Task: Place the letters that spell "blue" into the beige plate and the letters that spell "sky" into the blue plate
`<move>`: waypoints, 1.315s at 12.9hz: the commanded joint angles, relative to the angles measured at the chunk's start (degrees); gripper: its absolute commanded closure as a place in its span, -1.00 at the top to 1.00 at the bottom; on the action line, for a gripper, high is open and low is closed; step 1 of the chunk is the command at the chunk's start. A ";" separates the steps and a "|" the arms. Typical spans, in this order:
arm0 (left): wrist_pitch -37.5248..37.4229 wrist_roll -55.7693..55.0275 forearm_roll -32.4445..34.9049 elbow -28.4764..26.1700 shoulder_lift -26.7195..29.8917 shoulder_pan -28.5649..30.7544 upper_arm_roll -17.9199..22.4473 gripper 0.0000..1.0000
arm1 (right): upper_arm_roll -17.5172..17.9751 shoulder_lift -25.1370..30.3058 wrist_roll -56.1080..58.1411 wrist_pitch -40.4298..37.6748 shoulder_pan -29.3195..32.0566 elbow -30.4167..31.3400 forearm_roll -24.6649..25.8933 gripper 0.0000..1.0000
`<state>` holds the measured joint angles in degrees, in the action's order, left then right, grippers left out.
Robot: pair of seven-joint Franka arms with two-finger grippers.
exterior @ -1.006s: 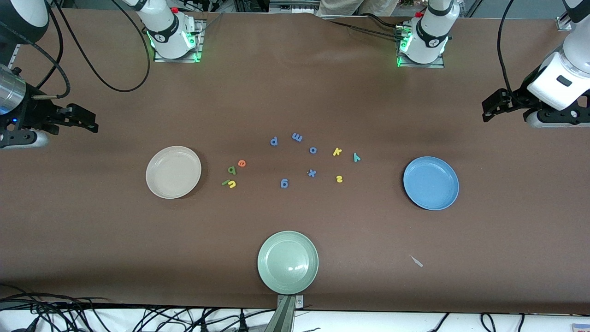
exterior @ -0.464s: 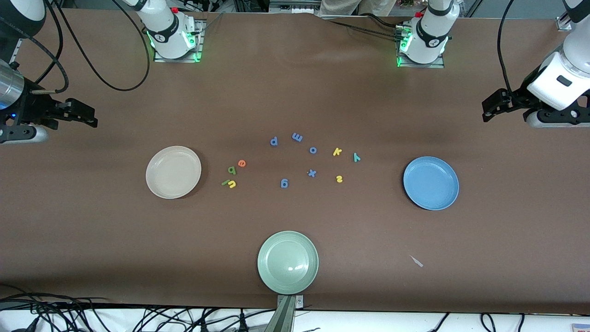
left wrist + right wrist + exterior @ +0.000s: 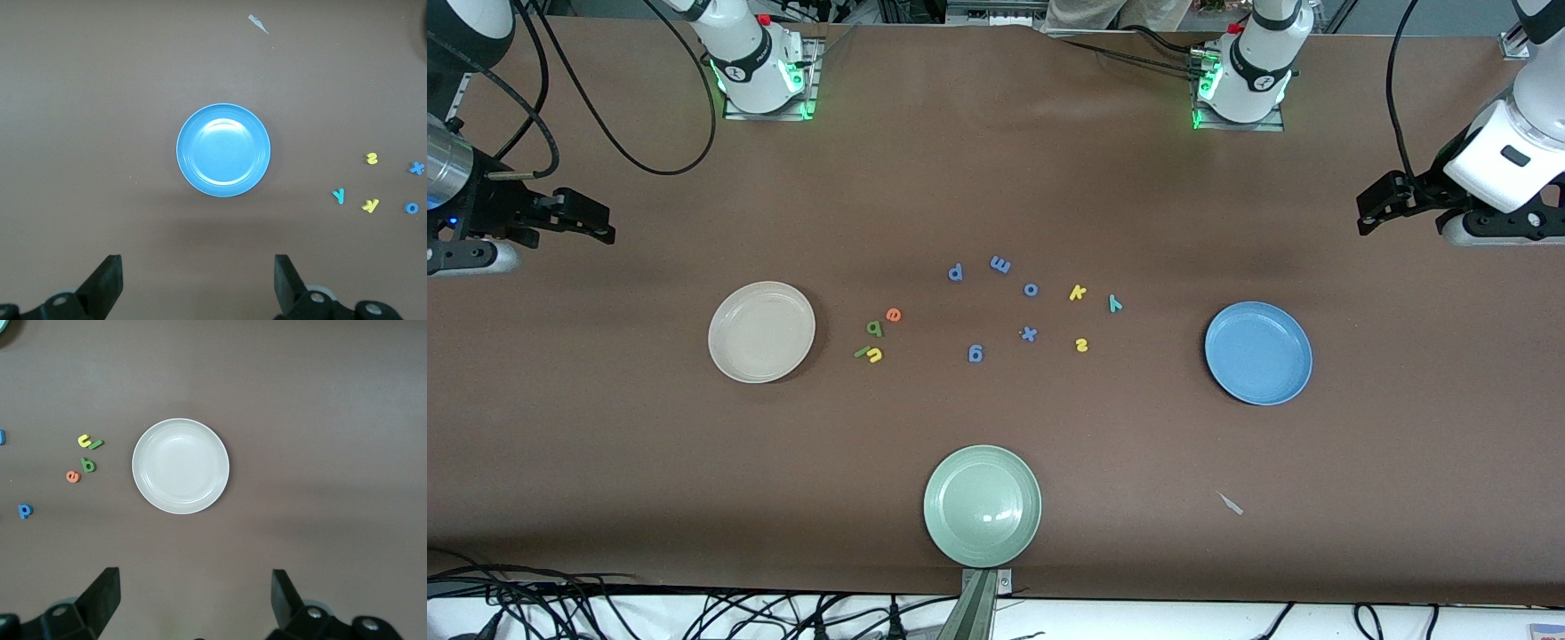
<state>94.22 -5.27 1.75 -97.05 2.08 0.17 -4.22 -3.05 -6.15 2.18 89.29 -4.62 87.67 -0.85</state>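
The beige plate (image 3: pixel 761 332) (image 3: pixel 180 466) lies toward the right arm's end, the blue plate (image 3: pixel 1258 353) (image 3: pixel 223 150) toward the left arm's end. Beside the beige plate lie orange e (image 3: pixel 893 314), green b (image 3: pixel 874 328), green l (image 3: pixel 861 352) and yellow u (image 3: pixel 875 356). Closer to the blue plate lie yellow k (image 3: pixel 1077 292), teal y (image 3: pixel 1114 303) and yellow s (image 3: pixel 1081 345). My right gripper (image 3: pixel 600 224) (image 3: pixel 195 597) hangs open and empty at its end of the table. My left gripper (image 3: pixel 1371 212) (image 3: pixel 198 280) hangs open and empty at the other end.
Blue letters p (image 3: pixel 955 272), m (image 3: pixel 1000 264), o (image 3: pixel 1031 289), x (image 3: pixel 1029 333) and g (image 3: pixel 975 353) lie scattered between the two letter groups. A pale green plate (image 3: pixel 982 505) sits near the table's front edge. A small scrap (image 3: pixel 1231 504) lies nearer the camera than the blue plate.
The right gripper drifted a little toward the robots' side of the table a second ago and has since held still. The left arm, plates and letters have not moved.
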 commanded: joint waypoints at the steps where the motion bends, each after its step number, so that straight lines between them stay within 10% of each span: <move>1: -1.15 -0.27 0.97 0.54 0.38 0.36 -0.27 1.00 | 0.24 0.79 0.29 -1.14 0.22 -0.21 0.67 1.00; 17: -1.15 -0.27 0.88 0.63 0.38 0.36 -0.09 1.00 | 0.68 1.32 -0.59 -1.14 0.04 0.84 0.67 1.00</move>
<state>94.20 -5.33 1.75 -97.05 2.08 0.21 -4.02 -2.63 -5.93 2.17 88.68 -4.68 87.74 -0.85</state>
